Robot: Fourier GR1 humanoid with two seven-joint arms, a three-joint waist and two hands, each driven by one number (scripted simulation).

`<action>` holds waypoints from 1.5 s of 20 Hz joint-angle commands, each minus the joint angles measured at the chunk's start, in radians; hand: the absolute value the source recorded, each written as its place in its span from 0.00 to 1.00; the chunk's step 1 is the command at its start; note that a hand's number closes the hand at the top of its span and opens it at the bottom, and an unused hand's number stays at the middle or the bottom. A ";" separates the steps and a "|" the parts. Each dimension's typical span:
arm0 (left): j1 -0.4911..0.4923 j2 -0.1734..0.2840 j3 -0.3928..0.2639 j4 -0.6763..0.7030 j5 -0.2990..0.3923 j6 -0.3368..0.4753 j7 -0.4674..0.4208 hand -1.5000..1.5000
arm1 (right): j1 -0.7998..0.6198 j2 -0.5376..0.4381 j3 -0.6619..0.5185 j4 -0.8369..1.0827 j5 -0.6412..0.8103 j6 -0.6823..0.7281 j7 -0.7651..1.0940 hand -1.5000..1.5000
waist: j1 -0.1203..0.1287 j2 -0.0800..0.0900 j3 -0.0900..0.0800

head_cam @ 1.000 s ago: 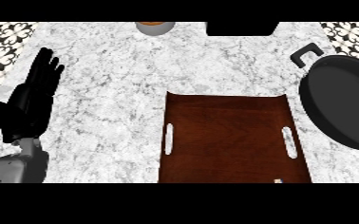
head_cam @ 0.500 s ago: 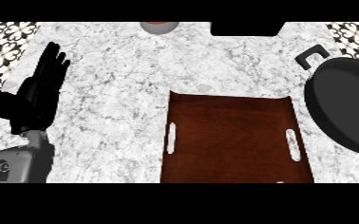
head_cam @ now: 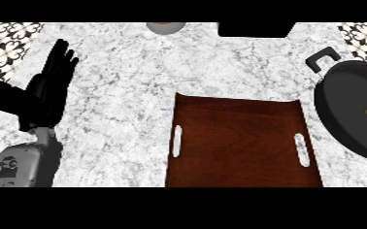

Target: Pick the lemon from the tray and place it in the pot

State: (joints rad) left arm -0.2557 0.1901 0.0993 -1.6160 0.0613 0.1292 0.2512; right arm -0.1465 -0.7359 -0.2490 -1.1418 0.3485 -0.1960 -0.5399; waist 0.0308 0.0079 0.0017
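Fingers (head_cam: 61,58) of the left hand (head_cam: 46,89) stand straight and together at the frame's left edge, holding nothing. At lower centre lies the brown tray (head_cam: 240,140) (no lemon shows on it); the black pot (head_cam: 344,104) sits at right.

A white marbled table (head_cam: 143,92) fills the view. At its far edge sit a grey bowl (head_cam: 165,27) and a black block (head_cam: 256,29).

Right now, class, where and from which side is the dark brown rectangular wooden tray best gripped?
Probably by its left and right cut-out handles, coming from both sides: the brown tray lies flat on the marble counter, showing no other raised part.
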 commanded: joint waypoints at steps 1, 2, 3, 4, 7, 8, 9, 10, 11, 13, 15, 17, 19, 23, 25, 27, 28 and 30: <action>0.036 0.007 0.007 -0.072 0.026 -0.017 0.037 0.50 | -0.176 0.011 0.030 0.296 0.080 -0.033 -0.085 1.00 | 0.007 -0.001 0.000; -0.026 0.006 0.036 0.088 0.028 -0.027 -0.052 0.50 | -0.192 0.030 0.040 0.345 0.062 -0.001 -0.114 1.00 | -0.001 0.004 0.000; 0.071 -0.015 0.001 -0.021 0.008 -0.017 -0.049 0.50 | -0.221 0.028 0.034 0.359 0.036 0.058 -0.076 1.00 | 0.003 -0.001 0.000; 0.027 0.027 0.026 -0.033 0.022 -0.028 0.010 0.50 | -0.214 0.042 0.030 0.420 0.038 0.055 -0.090 1.00 | 0.006 0.000 0.001; 0.002 -0.002 0.021 0.049 0.017 -0.020 -0.037 0.50 | -0.311 0.062 0.060 0.549 0.066 0.109 -0.074 0.00 | 0.008 0.005 0.001; 0.014 0.021 0.032 0.033 0.030 -0.050 -0.056 0.50 | -0.336 -0.016 0.028 0.581 0.023 0.230 -0.099 0.00 | 0.009 0.005 0.001; -0.001 0.005 0.024 0.037 0.008 -0.016 -0.039 0.50 | -0.292 0.047 0.051 0.590 0.034 0.205 -0.181 0.00 | -0.002 0.002 0.001; -0.040 -0.001 0.005 -0.006 -0.009 0.016 0.029 0.50 | -0.322 0.043 0.050 0.638 0.038 0.223 -0.201 0.00 | 0.007 0.004 0.003; 0.033 -0.002 -0.009 -0.041 -0.008 -0.007 0.012 0.50 | -0.334 0.055 0.058 0.646 0.030 0.270 -0.199 0.00 | 0.012 0.001 0.002; -0.011 0.026 0.021 -0.007 0.015 -0.029 0.010 0.50 | -0.377 0.068 0.033 0.690 -0.008 0.339 -0.241 0.00 | 0.008 0.004 0.002; 0.012 0.025 0.019 -0.014 0.003 -0.025 -0.006 0.50 | -0.406 0.070 -0.029 0.671 -0.094 0.423 -0.252 0.00 | -0.005 -0.002 0.001; -0.029 -0.017 -0.004 0.018 -0.023 0.021 0.003 0.50 | -0.428 0.103 -0.072 0.724 -0.137 0.430 -0.280 0.00 | -0.008 0.004 0.003; 0.020 0.001 0.015 0.004 0.013 -0.024 -0.024 0.50 | -0.431 0.020 -0.127 0.776 -0.193 0.558 -0.296 0.00 | -0.004 0.003 0.002; 0.005 0.006 0.017 -0.025 0.007 -0.010 0.013 0.50 | -0.447 -0.067 -0.178 0.852 -0.242 0.697 -0.295 0.00 | -0.010 0.001 0.002; 0.088 -0.020 0.002 -0.036 -0.007 -0.009 -0.046 0.50 | -0.455 -0.127 -0.203 0.894 -0.259 0.728 -0.267 0.00 | -0.001 0.002 0.002; 0.019 0.008 0.015 -0.031 0.001 -0.013 0.015 0.50 | -0.440 -0.144 -0.199 0.915 -0.250 0.735 -0.302 0.00 | -0.004 0.004 0.003; 0.052 -0.014 0.006 -0.034 0.007 -0.017 -0.023 0.50 | -0.416 -0.170 -0.211 0.931 -0.259 0.761 -0.314 0.00 | 0.003 0.008 0.005; 0.030 0.006 0.028 0.012 0.021 -0.040 -0.054 0.50 | -0.430 -0.185 -0.219 0.934 -0.270 0.781 -0.300 0.00 | 0.006 0.014 0.006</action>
State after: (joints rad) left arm -0.2134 0.1837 0.1117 -1.6264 0.0662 0.1083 0.2134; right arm -0.5833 -0.8687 -0.4414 -0.2520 0.1017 0.4420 -0.7649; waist 0.0309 0.0150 0.0054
